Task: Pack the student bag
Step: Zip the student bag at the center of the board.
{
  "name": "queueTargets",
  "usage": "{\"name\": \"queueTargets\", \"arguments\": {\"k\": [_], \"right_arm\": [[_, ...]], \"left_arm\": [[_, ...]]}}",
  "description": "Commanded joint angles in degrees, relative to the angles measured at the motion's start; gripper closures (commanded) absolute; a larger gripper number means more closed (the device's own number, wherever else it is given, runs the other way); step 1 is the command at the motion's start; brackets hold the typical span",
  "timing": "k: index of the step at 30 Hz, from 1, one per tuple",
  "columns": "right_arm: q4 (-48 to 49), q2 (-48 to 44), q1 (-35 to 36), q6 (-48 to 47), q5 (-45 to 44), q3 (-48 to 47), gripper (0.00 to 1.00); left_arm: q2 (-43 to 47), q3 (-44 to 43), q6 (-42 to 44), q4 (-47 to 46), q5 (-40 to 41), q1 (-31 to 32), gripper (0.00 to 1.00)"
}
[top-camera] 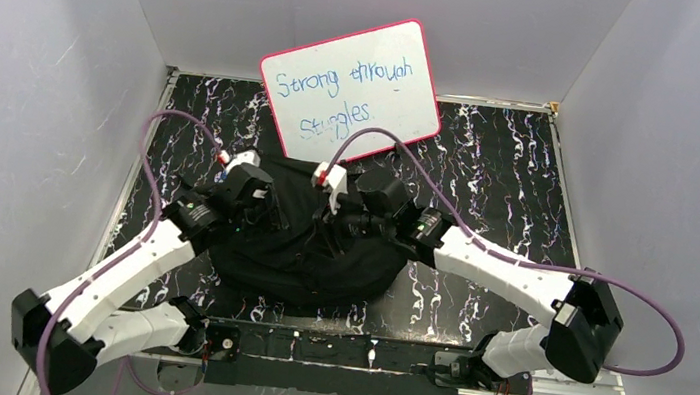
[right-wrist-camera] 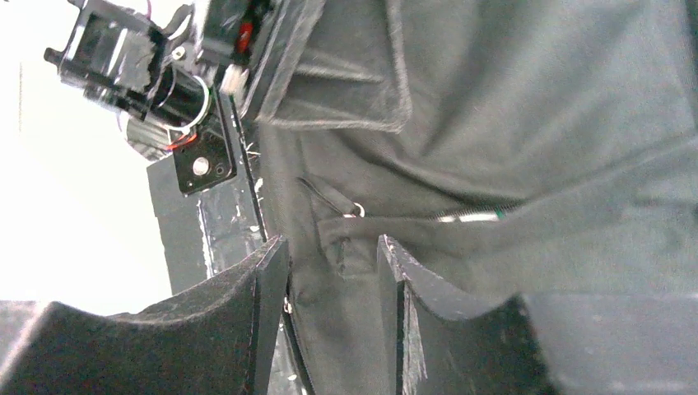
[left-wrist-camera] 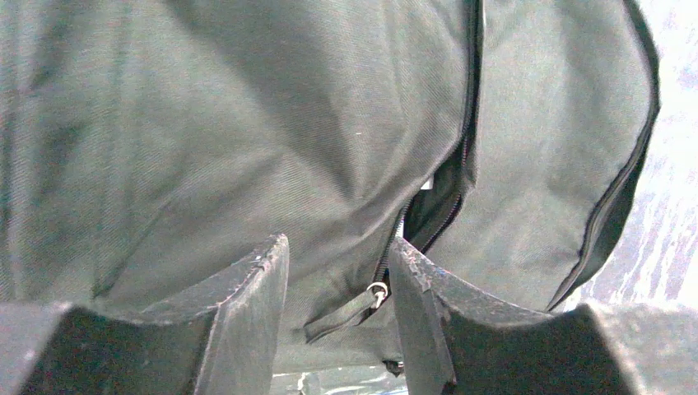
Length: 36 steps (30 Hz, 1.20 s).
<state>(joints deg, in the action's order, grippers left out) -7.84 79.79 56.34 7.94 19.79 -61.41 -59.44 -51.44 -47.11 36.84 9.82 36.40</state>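
The student bag [top-camera: 305, 247], a soft black backpack, lies slumped in the middle of the table between both arms. My left gripper [left-wrist-camera: 337, 247] is at the bag's left side with its jaws apart. The zipper pull tab [left-wrist-camera: 346, 311] hangs loose between them, touching neither finger. Above it the zipper [left-wrist-camera: 461, 164] gapes slightly. My right gripper [right-wrist-camera: 331, 243] is over the middle of the bag, and its fingers are apart with nothing between them. Another zipper [right-wrist-camera: 469, 217] runs just beyond its tips.
A whiteboard [top-camera: 351, 87] with a pink rim and handwriting leans against the back wall behind the bag. White walls close in the dark marbled table [top-camera: 501, 166] on three sides. The left arm's wrist [right-wrist-camera: 123, 58] shows in the right wrist view.
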Motion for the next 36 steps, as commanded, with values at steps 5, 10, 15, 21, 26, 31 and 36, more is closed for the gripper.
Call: {"name": "queueTargets", "arguments": {"k": [5, 10, 15, 21, 26, 31, 36], "right_arm": [[14.7, -4.1, 5.1, -25.2, 4.9, 4.9, 0.49], [12.1, -1.4, 5.8, -36.6, 8.4, 2.9, 0.49], [6.0, 2.3, 7.1, -45.7, 9.2, 0.2, 0.5], [2.0, 6.7, 9.2, -51.0, 7.0, -2.8, 0.52], [2.1, 9.4, 10.7, -52.4, 5.5, -4.3, 0.54], [1.4, 11.5, 12.1, -54.1, 3.2, -5.3, 0.54], [2.0, 12.5, 12.9, -55.6, 0.5, -5.4, 0.54]], "left_arm": [[11.1, 3.8, -14.3, 9.5, 12.6, 0.0, 0.54], [13.0, 6.0, -17.0, 11.0, 13.1, 0.0, 0.54], [14.6, 7.2, -18.3, 11.6, 13.1, 0.0, 0.54], [15.4, 7.3, -19.1, 12.1, 13.3, 0.0, 0.54], [16.3, 7.5, -19.8, 13.7, 13.8, 0.0, 0.53], [17.9, 8.4, -20.7, 14.5, 13.8, 0.0, 0.53], [18.6, 9.4, -21.3, 14.2, 13.2, 0.0, 0.53]]}}
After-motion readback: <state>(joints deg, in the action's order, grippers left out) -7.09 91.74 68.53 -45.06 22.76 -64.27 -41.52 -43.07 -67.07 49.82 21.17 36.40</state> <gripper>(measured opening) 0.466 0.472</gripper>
